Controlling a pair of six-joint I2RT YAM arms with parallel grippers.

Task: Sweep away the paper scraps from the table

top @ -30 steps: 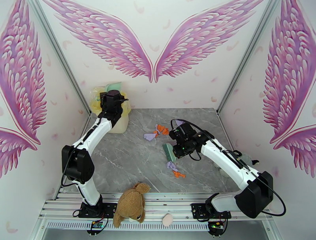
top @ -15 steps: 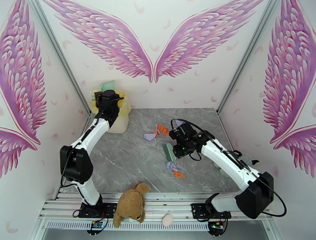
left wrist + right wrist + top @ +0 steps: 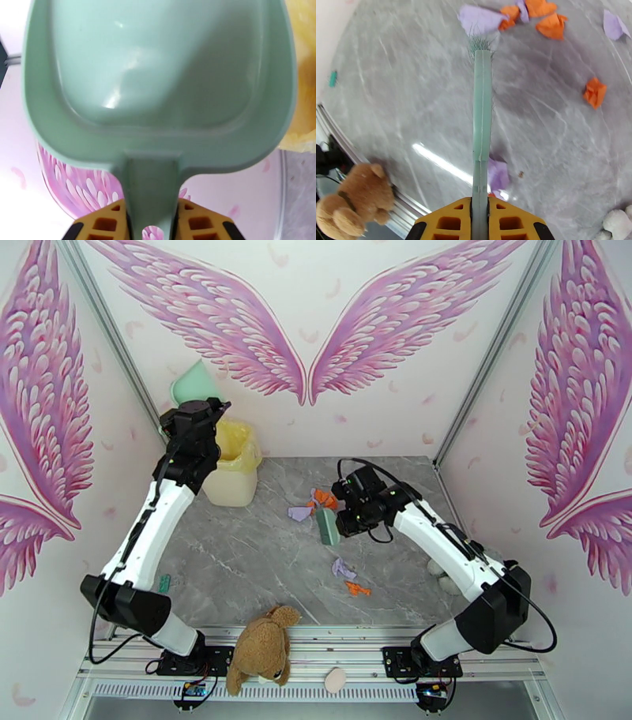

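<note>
Paper scraps lie in two groups on the table (image 3: 237, 556). Orange (image 3: 324, 498) and purple (image 3: 300, 513) wads sit toward the back, and a purple wad (image 3: 342, 568) and an orange one (image 3: 357, 587) sit nearer. My right gripper (image 3: 340, 516) is shut on a green brush (image 3: 326, 526), low over the table between the groups. In the right wrist view the brush (image 3: 482, 118) points its bristles at a purple scrap (image 3: 480, 17) beside orange scraps (image 3: 553, 25). My left gripper (image 3: 188, 407) is raised and shut on the handle of the mint-green dustpan (image 3: 193, 382) (image 3: 158, 79), whose inside looks bare.
A cream bin with a yellow liner (image 3: 231, 465) stands at the back left corner, below and right of the dustpan. A brown plush toy (image 3: 261, 646) lies on the front rail. A small green item (image 3: 164, 583) sits near the left edge. White objects (image 3: 442, 575) lie by the right edge.
My left arm has lifted the dustpan up and to the left, away from the bin. My right arm has carried the brush farther back, toward the back scraps.
</note>
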